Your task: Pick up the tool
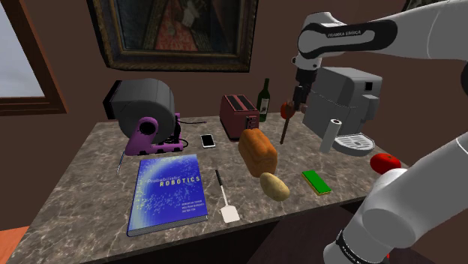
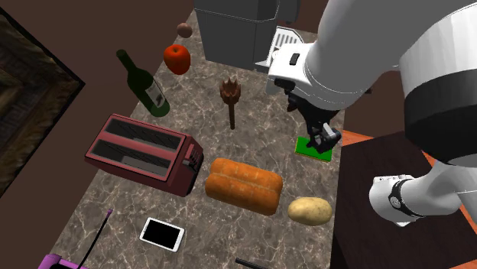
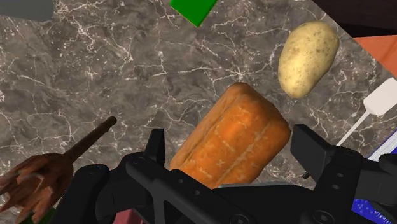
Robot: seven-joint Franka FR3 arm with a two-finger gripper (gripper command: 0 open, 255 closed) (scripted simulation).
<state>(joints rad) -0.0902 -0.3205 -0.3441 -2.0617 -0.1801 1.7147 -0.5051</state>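
Note:
A brown tool [image 1: 286, 120] with a ridged head and a thin handle stands on the marble table [image 1: 82, 180] between the toaster and the grey machine. It also appears beside the bottle [image 2: 230, 98]. A white-bladed spatula [image 1: 225, 199] with a black handle lies by the book; its blade [image 3: 378, 102] lies left of the potato in the shoulder view. My black gripper [image 1: 299, 101] hangs open in the air well away from the brown tool's head, holding nothing. Its fingers [image 3: 156, 145] frame the orange loaf far below, and the green block [image 2: 321, 140] lies off to one side.
Toaster [image 1: 238, 114], green bottle [image 1: 263, 97], loaf [image 1: 257, 150], potato [image 1: 274, 186] and green block [image 1: 316, 181] crowd the middle. A blue book [image 1: 167, 191], phone [image 1: 208, 140] and purple-grey appliance [image 1: 146, 112] lie toward the shoulder view's left. Grey machine [image 1: 349, 94], white cylinder [image 1: 330, 135].

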